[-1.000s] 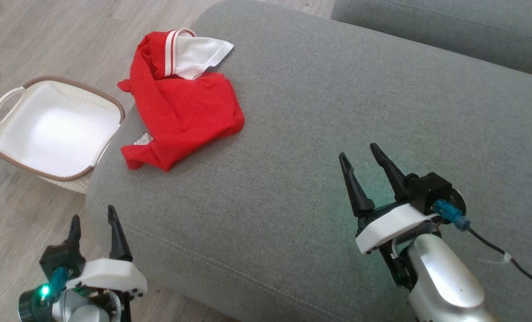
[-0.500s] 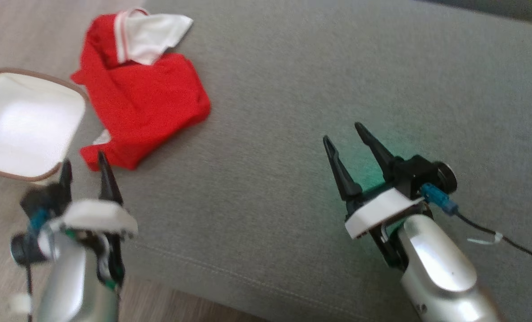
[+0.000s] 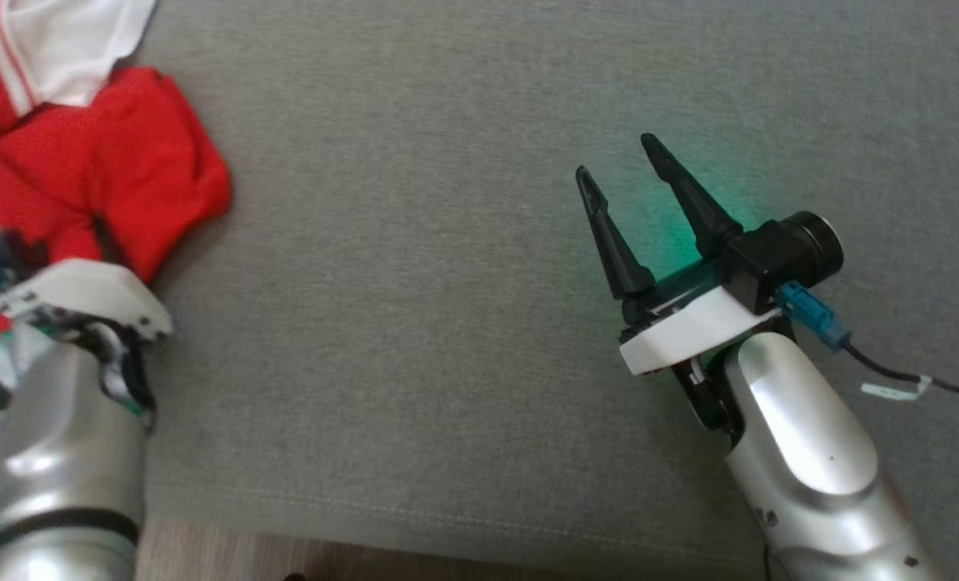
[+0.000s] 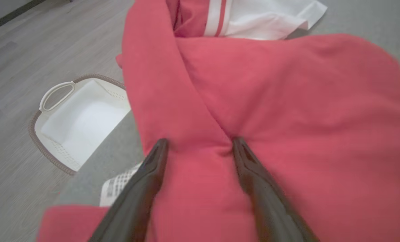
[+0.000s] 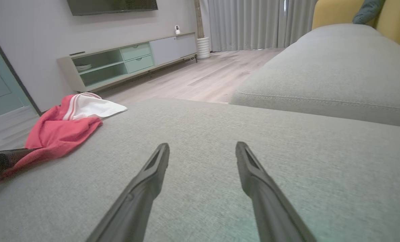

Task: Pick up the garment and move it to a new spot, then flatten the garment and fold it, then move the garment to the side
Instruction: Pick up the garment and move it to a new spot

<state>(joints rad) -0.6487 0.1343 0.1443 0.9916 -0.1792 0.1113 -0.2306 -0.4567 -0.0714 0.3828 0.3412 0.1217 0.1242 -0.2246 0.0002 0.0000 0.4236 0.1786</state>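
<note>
Head camera has swung since a second ago, so the whole picture has shifted: the garment [image 3: 116, 169] now sits at 10 o'clock in the head view, crumpled on the grey sofa cushion [image 3: 447, 339], where before it lay nearer 11 with more cushion around it. The cloth itself looks unchanged to me, same heap, white sleeve panel [image 4: 263, 20] on top at 12 o'clock in my left wrist view.

What has really moved is my left arm. The left gripper [image 4: 200, 140] was down by the cushion's front edge a second ago; now it is over the garment's near edge, fingers spread wide, both tips against red fabric with a fold running between them. Nothing clamped; whether the tips press in, I cannot tell. The white basket [image 4: 82, 124] lies at 9 o'clock on the floor there, a white label [image 4: 119, 183] at 7.

Right gripper [image 3: 615, 155] stays at 3 o'clock, fingers fully apart, holding nothing, over bare cushion, well apart from the garment.
</note>
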